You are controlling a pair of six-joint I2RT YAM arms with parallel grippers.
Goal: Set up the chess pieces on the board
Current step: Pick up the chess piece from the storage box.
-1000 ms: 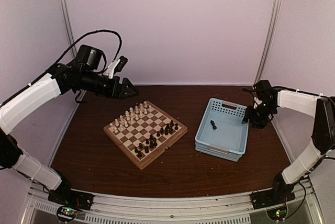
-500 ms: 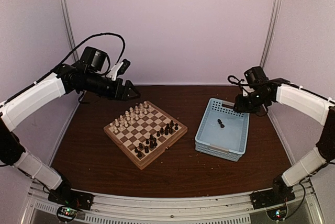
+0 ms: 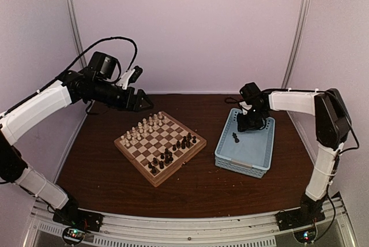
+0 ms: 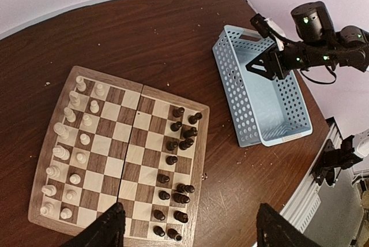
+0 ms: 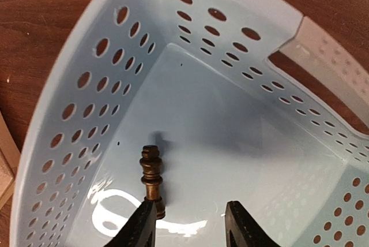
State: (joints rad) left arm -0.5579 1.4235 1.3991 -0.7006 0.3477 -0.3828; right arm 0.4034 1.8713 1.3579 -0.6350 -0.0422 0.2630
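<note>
Since the piece (image 5: 151,176) lying in the basket (image 5: 69,114) is light, hard and round, my right tool (image 5: 190,212), parted and empty, should pinch its waist.

Cream and dark chess pieces (image 4: 172,145) on the board (image 4: 130,153); one dark piece (image 5: 151,172), lying on its side, in the basket (image 5: 69,114).

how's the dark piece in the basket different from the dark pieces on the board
The lone dark piece sits by itself in the basket; the other dark pieces crowd along one side of the board. The right gripper, open, is right beside the lone dark piece; the left gripper hangs high, clear of the other dark pieces. All are dark brown turned wood.
</note>
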